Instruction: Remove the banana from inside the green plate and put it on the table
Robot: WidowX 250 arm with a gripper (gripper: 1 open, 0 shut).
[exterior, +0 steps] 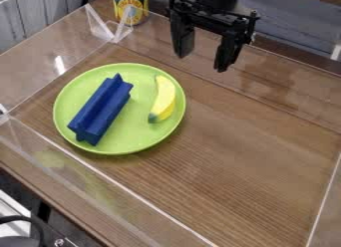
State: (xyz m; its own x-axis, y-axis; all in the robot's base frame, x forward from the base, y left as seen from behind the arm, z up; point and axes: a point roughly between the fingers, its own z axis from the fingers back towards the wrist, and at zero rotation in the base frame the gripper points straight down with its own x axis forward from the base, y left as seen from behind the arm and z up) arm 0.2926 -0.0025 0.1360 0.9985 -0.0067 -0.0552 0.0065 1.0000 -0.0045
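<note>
A small curved yellow banana (164, 100) lies on the right side of the lime-green plate (134, 137), its greenish tip toward the front. The plate rests on the left half of the wood-grain table (253, 161). My black gripper (204, 45) hangs above the table behind and to the right of the plate, apart from the banana. Its long fingers (224, 54) point down and stand open with nothing between them.
A blue ridged block (99, 110) lies on the plate's left side, beside the banana. Clear acrylic walls (94, 29) border the table. A yellow can (128, 6) stands beyond the back wall. Bare tabletop stretches to the right of the plate.
</note>
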